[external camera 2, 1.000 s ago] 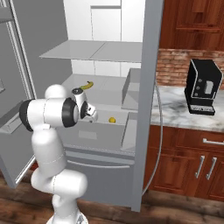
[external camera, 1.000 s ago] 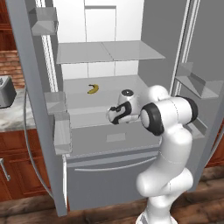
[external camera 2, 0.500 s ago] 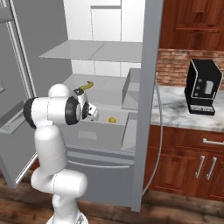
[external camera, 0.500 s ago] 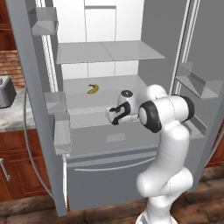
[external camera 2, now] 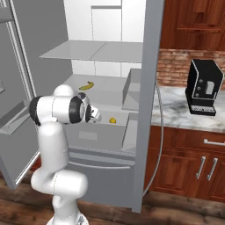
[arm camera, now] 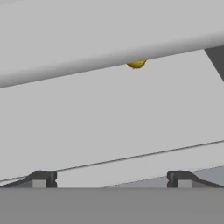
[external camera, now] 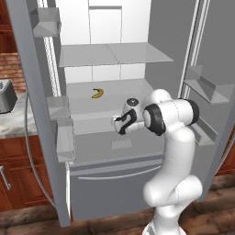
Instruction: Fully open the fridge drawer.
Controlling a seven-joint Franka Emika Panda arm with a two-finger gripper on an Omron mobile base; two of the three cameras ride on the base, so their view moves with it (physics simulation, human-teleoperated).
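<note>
Hovering above the fridge drawer [external camera: 117, 148], end effector [external camera: 120, 125] spread open, banana [external camera: 97, 93] behind, lemon [external camera 2: 112, 120] inside.

gripper [arm camera: 111, 179] fingertips [arm camera: 41, 178] sit wide apart at the bottom edge, nothing between them; ahead is a broad flat light-grey surface [arm camera: 113, 127], tilted across the frame, with a thin dark line [arm camera: 144, 154] running slantwise just above the tips; a paler grey band [arm camera: 87, 30] crosses the top, its lower edge sloping up to the right; a small yellow object [arm camera: 136, 64] peeks out from under that edge, mostly hidden; dark wedge [arm camera: 216, 59] at the right edge.
</note>
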